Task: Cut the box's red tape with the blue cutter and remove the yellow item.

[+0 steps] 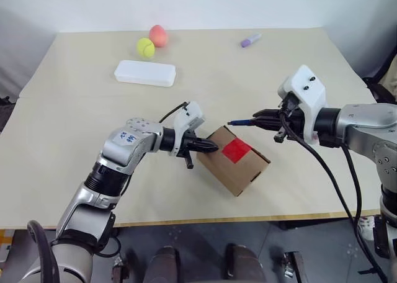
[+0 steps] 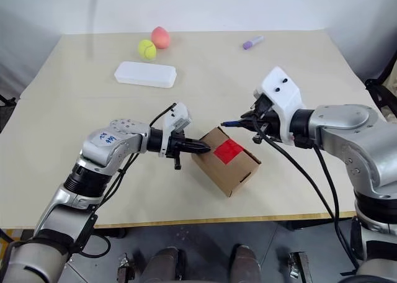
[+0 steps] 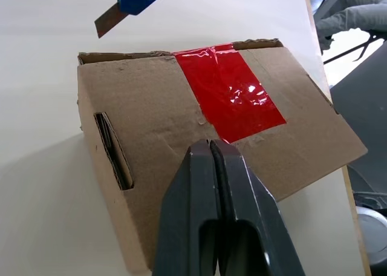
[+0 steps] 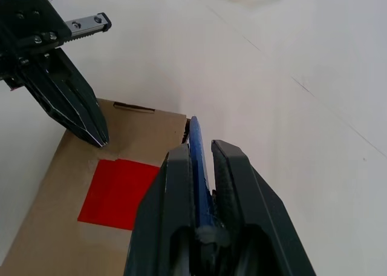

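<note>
On the left side, the left gripper has its fingers pressed together with nothing between them, the tips resting on top of the box, right beside the red tape (the tape is uncut). Across the box from it, the right gripper clamps the blue cutter, whose tip hovers just above the box's far edge.

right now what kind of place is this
Probably a robot test or lab workspace: a plain light wooden table against a bare white wall, set with a few props such as a taped box, a tennis ball and a white case.
</note>
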`<action>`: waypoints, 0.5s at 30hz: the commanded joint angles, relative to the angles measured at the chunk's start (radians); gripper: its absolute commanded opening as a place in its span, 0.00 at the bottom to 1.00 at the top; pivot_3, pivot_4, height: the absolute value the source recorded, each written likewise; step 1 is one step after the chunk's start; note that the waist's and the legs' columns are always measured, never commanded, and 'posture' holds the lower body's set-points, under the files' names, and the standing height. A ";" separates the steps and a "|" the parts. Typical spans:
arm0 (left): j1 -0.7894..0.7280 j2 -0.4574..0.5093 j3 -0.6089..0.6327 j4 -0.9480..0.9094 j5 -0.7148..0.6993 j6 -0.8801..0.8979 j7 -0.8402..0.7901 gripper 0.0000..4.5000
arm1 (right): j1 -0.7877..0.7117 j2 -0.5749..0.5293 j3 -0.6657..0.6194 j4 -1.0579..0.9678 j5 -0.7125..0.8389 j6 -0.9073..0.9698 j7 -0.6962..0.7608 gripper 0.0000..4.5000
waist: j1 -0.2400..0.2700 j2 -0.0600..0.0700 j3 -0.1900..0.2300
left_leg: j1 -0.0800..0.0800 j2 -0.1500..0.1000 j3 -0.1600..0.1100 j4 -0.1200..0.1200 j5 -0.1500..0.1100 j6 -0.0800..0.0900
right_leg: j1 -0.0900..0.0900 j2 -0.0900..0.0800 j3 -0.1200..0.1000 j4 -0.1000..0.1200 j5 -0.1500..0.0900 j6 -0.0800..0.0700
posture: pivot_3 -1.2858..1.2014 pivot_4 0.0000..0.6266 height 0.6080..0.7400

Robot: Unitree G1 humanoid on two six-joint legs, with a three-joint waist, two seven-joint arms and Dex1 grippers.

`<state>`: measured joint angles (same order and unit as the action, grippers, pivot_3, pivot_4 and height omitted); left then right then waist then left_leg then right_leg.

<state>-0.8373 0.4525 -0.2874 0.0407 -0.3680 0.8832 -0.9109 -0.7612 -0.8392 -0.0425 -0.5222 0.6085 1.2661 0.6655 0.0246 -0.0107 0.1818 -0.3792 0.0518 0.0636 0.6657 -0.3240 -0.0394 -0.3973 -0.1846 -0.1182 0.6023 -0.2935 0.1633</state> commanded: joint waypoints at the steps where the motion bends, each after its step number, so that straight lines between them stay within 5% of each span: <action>1: 0.011 -0.005 -0.031 -0.021 0.018 0.027 0.009 0.01 | 0.013 0.001 -0.015 -0.010 0.008 -0.015 -0.008 0.04 | 0.000 0.000 0.000 | 0.000 0.000 0.000 0.000 0.000 0.000 | 0.000 0.000 0.000 0.000 0.000 0.000 | 0.52 0.24 1.00; 15: 0.004 -0.024 -0.023 -0.015 0.024 0.041 0.022 0.01 | 0.098 -0.028 -0.019 -0.002 0.001 -0.052 -0.007 0.04 | 0.002 0.000 0.000 | 0.001 0.000 0.000 0.002 0.000 0.001 | 0.002 0.000 0.000 0.000 0.000 0.000 | 0.52 0.24 1.00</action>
<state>-0.8377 0.4317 -0.2924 0.0233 -0.3552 0.9073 -0.8900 -0.6760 -0.8434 -0.0459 -0.5085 0.6079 1.2038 0.6612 0.0269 -0.0110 0.1815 -0.3787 0.0518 0.0636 0.6673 -0.3243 -0.0388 -0.3957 -0.1847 -0.1182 0.6024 -0.2935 0.1633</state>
